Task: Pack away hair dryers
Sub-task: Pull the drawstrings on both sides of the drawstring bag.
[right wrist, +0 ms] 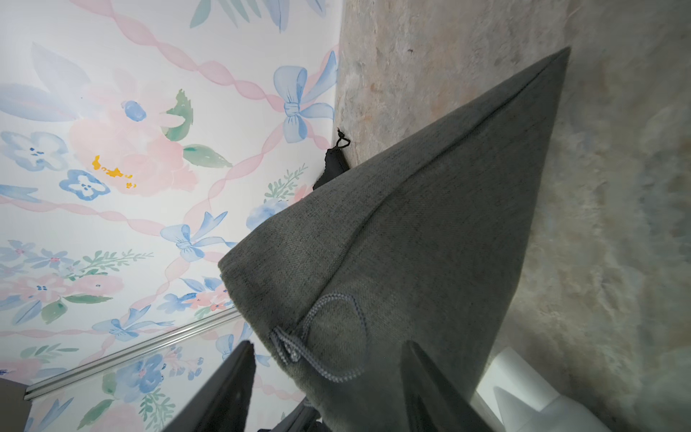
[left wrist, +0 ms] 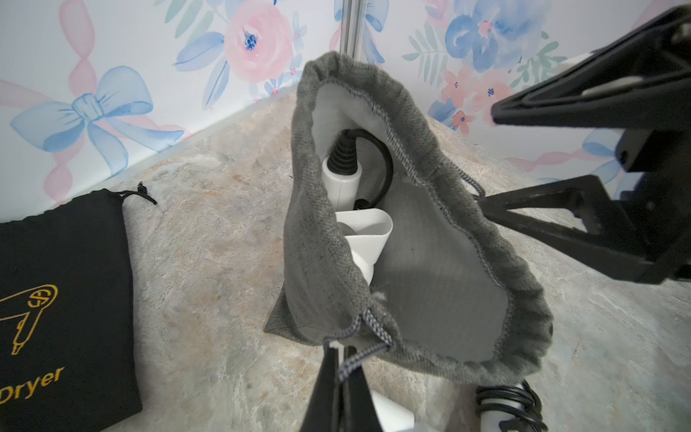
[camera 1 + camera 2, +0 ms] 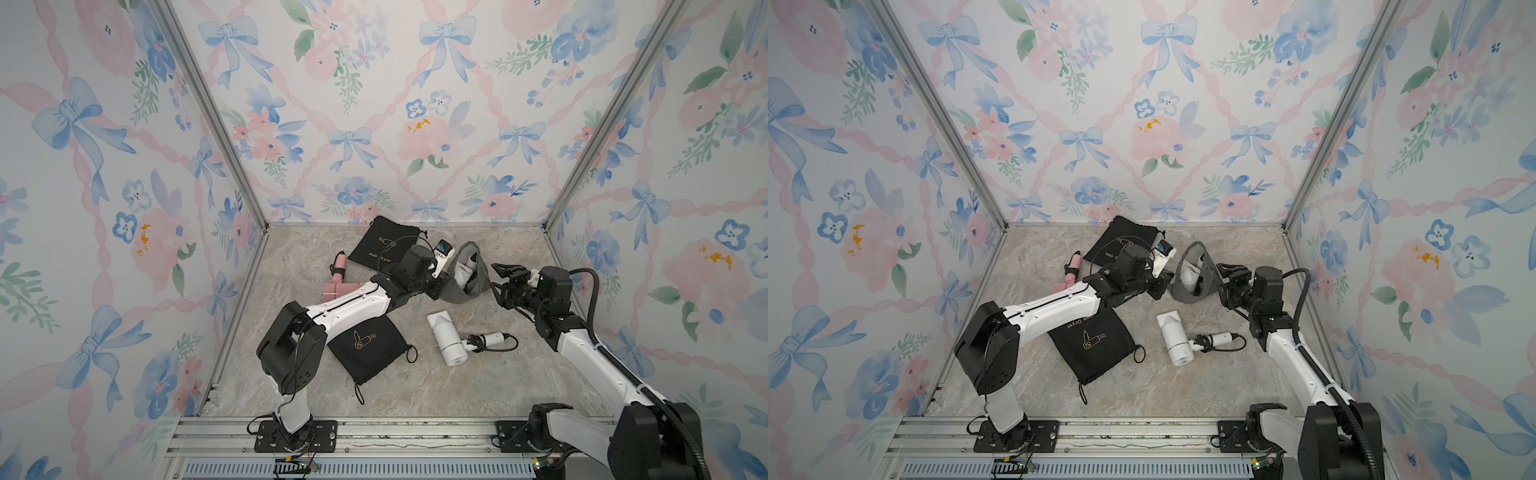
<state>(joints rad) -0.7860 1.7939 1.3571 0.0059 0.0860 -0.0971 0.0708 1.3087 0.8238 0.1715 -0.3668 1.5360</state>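
Note:
A grey pouch [image 3: 471,286] [image 3: 1185,291] stands open-mouthed mid-table, with a white hair dryer [image 2: 359,224] [image 3: 462,272] and its black cord inside. My left gripper [image 2: 342,349] [image 3: 441,286] is shut on the pouch's drawstring [image 2: 361,353] at the rim. My right gripper [image 1: 329,348] [image 3: 496,280] [image 3: 1224,279] is open at the pouch's opposite side, its jaws just short of the grey cloth and a drawstring loop [image 1: 329,370]. A second white hair dryer [image 3: 446,338] [image 3: 1175,338] lies on the table in front. A pink hair dryer [image 3: 336,286] [image 3: 1069,274] lies at the left, partly behind my left arm.
Two flat black pouches with gold print lie on the marble-look table, one at the back [image 3: 382,245] [image 2: 63,299] and one under my left arm [image 3: 368,345] [image 3: 1092,345]. Floral walls enclose three sides; an aluminium rail [image 3: 374,432] runs along the front.

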